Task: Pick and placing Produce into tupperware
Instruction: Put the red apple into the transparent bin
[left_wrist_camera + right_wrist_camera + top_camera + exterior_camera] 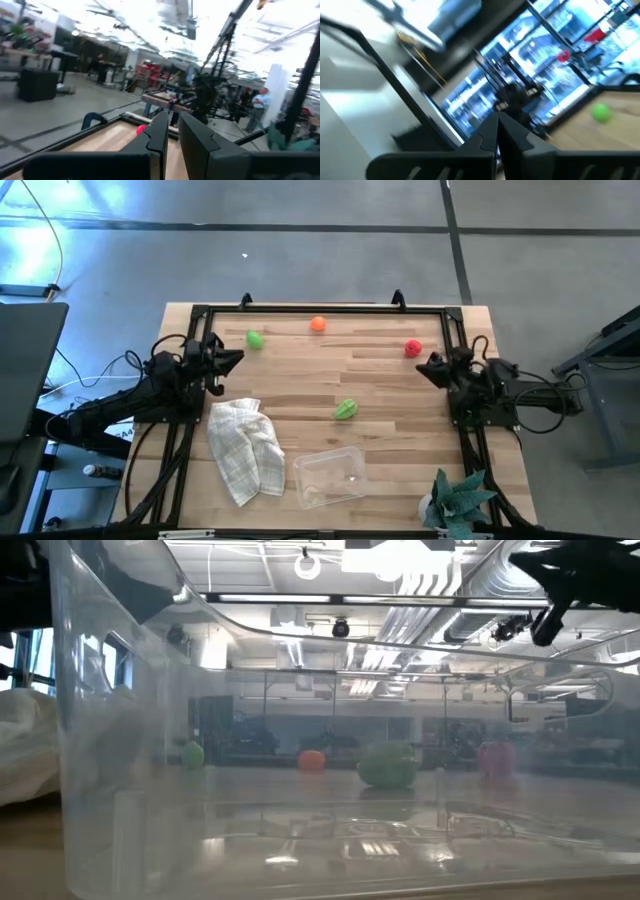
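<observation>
Left gripper [236, 360]: sat at the left-centre of the high view, over the table's left edge, fingers [157, 132] nearly together with only a thin gap, holding nothing.
White checked cloth [245, 448]: lay crumpled at lower left of centre, just left of the tupperware.
Round green produce [256, 339]: rested in the upper left part of the table [390, 380], just right of the left gripper.
Tupperware [328, 476]: stood at the lower centre, near the table's front edge, clear and with nothing visible inside; in the low view its wall [120, 740] filled the frame.
Orange produce [318, 324]: lay at the upper centre, near the far edge.
Leafy light-green produce [346, 409]: lay at the centre, above the tupperware and apart from it.
Red produce [413, 348]: rested in the upper right, just left of the right gripper.
Right gripper [428, 367]: sat at the right-centre, over the table's right edge, fingers [487, 135] pressed together, empty.
Teal spiky plant [458, 498]: stood in the lower right corner.
</observation>
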Motion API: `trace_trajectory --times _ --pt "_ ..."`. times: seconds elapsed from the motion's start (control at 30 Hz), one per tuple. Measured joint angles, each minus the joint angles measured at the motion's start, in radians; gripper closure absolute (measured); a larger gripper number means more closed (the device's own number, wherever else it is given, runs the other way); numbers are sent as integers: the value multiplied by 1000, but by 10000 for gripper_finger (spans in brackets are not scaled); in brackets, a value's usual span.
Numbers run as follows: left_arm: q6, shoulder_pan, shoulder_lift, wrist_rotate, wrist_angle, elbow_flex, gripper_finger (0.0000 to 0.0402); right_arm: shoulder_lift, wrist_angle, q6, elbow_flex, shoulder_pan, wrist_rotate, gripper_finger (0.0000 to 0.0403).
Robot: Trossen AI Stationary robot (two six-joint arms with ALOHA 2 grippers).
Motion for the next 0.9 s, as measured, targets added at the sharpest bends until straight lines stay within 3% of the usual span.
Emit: trace_trajectory --times 0.2,0.3,0.4,0.53,0.67,0.8,0.9 --pt "61 0 0 159 233 0 364 0 114 14 0 0 23 402" --pt "79 0 0 184 379 7 364 0 156 6 1 0 30 402" --pt "130 0 0 211 397 64 364 0 196 5 1 0 31 402" --pt "220 0 0 251 265 178 364 0 249 3 1 0 22 402" --pt "323 0 0 265 -14 318 364 0 325 -23 2 0 10 402" --pt "415 0 23 230 -311 441 364 0 381 -67 20 0 -4 402" --pt "455 0 56 196 -444 490 364 0 333 -137 80 0 -4 402"
